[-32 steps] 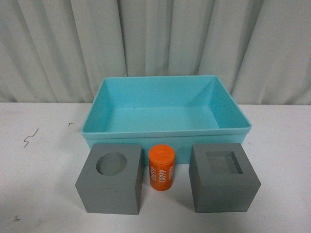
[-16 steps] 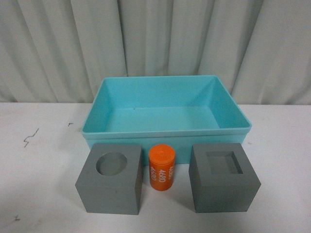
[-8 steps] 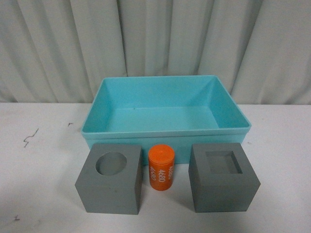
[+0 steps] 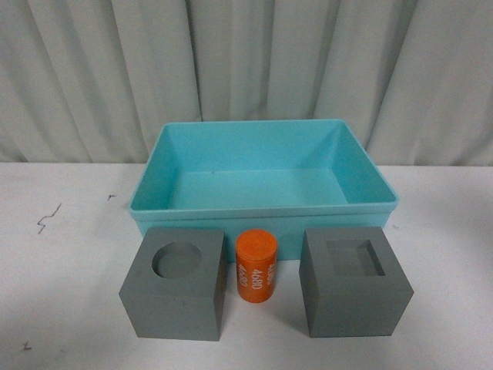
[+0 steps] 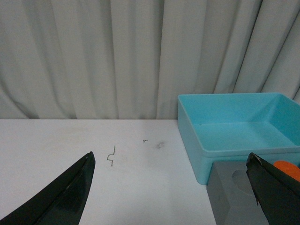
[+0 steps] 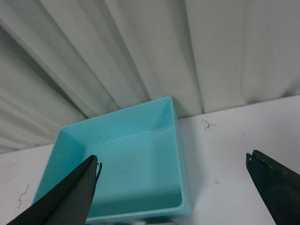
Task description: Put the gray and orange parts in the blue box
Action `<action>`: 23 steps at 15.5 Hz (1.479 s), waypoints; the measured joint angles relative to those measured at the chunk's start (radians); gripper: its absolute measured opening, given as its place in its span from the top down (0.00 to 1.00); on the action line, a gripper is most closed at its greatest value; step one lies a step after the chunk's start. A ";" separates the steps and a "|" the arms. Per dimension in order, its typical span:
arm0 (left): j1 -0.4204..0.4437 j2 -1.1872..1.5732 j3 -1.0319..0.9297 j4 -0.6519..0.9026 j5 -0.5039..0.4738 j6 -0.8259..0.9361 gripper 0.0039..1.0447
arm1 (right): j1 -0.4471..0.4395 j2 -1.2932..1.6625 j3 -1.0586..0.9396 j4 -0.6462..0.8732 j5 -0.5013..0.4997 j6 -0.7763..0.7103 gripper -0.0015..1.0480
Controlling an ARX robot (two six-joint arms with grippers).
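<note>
Three parts stand in a row on the white table (image 4: 69,293), all outside the blue box (image 4: 231,210) and just in front of its near wall. On my left is the gray cube with the round hole (image 4: 174,284), on my right the gray cube with the square hole (image 4: 354,284). The orange cylinder (image 4: 256,267) stands upright between them, with "4680" in white on its side. A narrow gap shows on either side of it. Whether the cubes touch the box wall I cannot tell. The box sits with its open top up, and a pale curtain (image 4: 246,69) hangs behind it.

My left gripper (image 5: 169,161) is spread wide with nothing between its dark fingers. It hangs above the table to the left of the box (image 5: 197,140), with the round-hole cube (image 5: 229,197) and a sliver of the cylinder (image 5: 287,168) in sight.

My right gripper (image 6: 172,160) is spread wide too and holds nothing. It looks down on the box (image 6: 176,140) from above.
</note>
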 joint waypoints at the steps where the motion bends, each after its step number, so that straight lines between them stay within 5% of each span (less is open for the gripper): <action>1: 0.000 0.000 0.000 0.000 0.000 0.000 0.06 | 0.032 0.092 0.080 -0.038 0.005 0.008 0.06; 9: 0.000 0.000 0.000 0.000 0.000 0.000 0.06 | 0.202 0.403 0.137 -0.152 -0.026 0.033 0.06; 23: 0.000 0.000 0.000 0.000 0.000 0.000 0.06 | 0.185 0.534 0.089 -0.165 -0.053 0.024 0.06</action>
